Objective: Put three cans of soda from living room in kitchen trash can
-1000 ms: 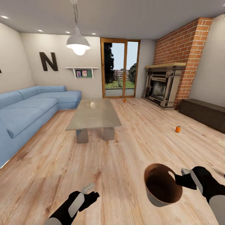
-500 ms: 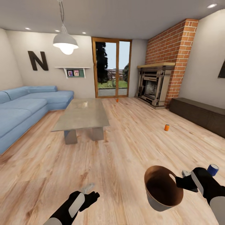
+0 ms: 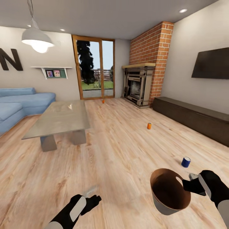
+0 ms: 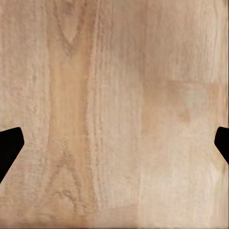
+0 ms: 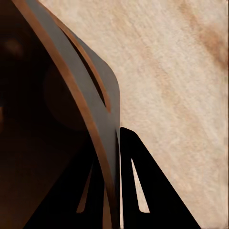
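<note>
Right gripper pinching the trash can rim, held above open wood floor. Left gripper spread wide, empty. Blue can just beyond; orange cans farther, well apart.

Light wood plank floor across the whole room. Low coffee table, pale glossy top on two grey block legs, left of centre. Blue sofa against left wall, just beyond the table. White pendant lamp lit, hanging above. Dark letter "N" on the wall; small white shelf with two pictures beside it. Recessed ceiling light upper right.
</note>
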Robot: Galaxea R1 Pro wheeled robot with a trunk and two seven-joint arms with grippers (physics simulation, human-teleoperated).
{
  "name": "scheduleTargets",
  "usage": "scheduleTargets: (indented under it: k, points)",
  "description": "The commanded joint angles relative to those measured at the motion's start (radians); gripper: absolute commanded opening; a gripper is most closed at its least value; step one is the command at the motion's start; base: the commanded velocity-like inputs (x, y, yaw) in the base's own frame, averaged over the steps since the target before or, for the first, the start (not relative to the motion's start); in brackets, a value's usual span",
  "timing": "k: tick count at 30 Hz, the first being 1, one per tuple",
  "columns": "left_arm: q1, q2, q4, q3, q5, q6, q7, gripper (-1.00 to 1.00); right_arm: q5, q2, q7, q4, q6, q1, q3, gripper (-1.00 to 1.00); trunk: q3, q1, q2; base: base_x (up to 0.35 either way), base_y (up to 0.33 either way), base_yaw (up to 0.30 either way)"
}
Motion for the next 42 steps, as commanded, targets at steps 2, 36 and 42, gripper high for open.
scheduleTargets:
  k: [2, 36, 42]
  points:
    - [0.000, 0.000, 0.001, 0.000, 0.000, 0.000, 0.000, 1.00, -0.037, -0.003, 0.007, 0.000, 0.003, -0.001, 0.000, -1.00, -0.001, 0.000, 0.000, 0.000, -0.328, -0.273]
    - [0.000, -0.007, 0.001, -0.001, -0.045, -0.001, -0.001, 1.00, -0.034, -0.007, 0.008, -0.025, -0.009, 0.000, 0.002, -1.00, -0.019, 0.000, 0.000, 0.099, -0.318, -0.245]
    - [0.000, -0.013, -0.020, -0.001, -0.054, -0.002, -0.002, 1.00, -0.035, -0.011, 0.007, -0.029, -0.002, 0.001, -0.003, -1.00, -0.020, 0.000, 0.000, 0.227, -0.280, -0.046]
